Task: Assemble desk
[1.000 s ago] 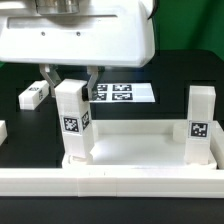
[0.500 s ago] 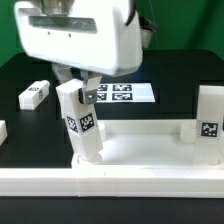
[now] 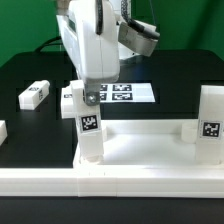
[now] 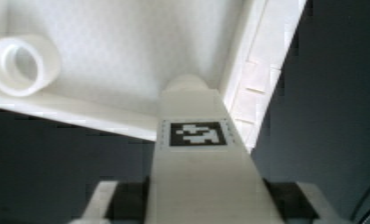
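Observation:
The desk's white tray-like tabletop (image 3: 140,148) lies underside up near the front of the table. One square white leg (image 3: 88,125) with a tag stands in its corner on the exterior view's left, leaning slightly. My gripper (image 3: 86,97) is shut on the upper part of this leg. In the wrist view the leg (image 4: 203,150) runs down between my fingers (image 4: 111,200) to the tabletop (image 4: 129,60), beside a round socket (image 4: 18,65). A second leg (image 3: 210,120) stands upright in the corner on the exterior view's right.
A loose leg (image 3: 34,94) lies on the black table at the exterior view's left, and another white part (image 3: 2,130) shows at the left edge. The marker board (image 3: 122,93) lies behind the tabletop. A long white border rail (image 3: 120,183) runs along the front.
The hand has turned about the leg it holds, so its broad side no longer faces the camera. The leg has shifted a little to the exterior view's right.

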Motion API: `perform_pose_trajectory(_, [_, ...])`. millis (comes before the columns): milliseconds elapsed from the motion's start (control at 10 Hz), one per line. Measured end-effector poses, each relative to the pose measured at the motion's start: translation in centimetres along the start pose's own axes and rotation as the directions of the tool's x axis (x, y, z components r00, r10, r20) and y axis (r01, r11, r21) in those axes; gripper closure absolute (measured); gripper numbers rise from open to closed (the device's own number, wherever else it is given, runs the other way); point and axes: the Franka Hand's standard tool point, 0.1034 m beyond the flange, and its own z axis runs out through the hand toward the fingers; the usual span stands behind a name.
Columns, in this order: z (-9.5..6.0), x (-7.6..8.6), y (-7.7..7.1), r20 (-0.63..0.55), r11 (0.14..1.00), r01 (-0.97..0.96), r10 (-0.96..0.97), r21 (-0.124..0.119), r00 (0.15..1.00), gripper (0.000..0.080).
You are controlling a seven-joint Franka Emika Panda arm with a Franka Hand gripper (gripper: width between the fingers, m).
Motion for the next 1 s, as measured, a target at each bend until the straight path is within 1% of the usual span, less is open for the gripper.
perform_pose_trajectory(200, [0.02,-0.14,-0.03,0.001,0.997,-0.075,0.075,0.0,0.997,0.0509])
perform_pose_trajectory(300, [0.04,-0.18,-0.04,0.002,0.999,-0.052,0.052,0.0,0.999,0.0509])
perform_pose_trajectory(400, [0.03,-0.13,-0.02,0.001,1.0,-0.006,0.006,0.0,1.0,0.033])
perform_pose_trajectory(500, [-0.01,0.05,0.02,0.001,0.999,0.04,-0.04,0.0,0.999,0.0213])
perform_pose_trajectory(600, [-0.07,0.16,0.04,-0.002,0.992,0.13,-0.13,-0.001,0.992,0.0213])
perform_pose_trajectory(700, [-0.11,0.14,0.04,-0.001,0.967,0.257,-0.257,-0.001,0.967,0.0163])
perform_pose_trajectory(800, [-0.13,0.16,0.03,-0.001,0.941,0.339,-0.339,-0.001,0.941,0.0154])
perform_pose_trajectory(1000, [-0.15,0.44,0.08,-0.002,0.83,0.557,-0.557,-0.001,0.83,0.0154])
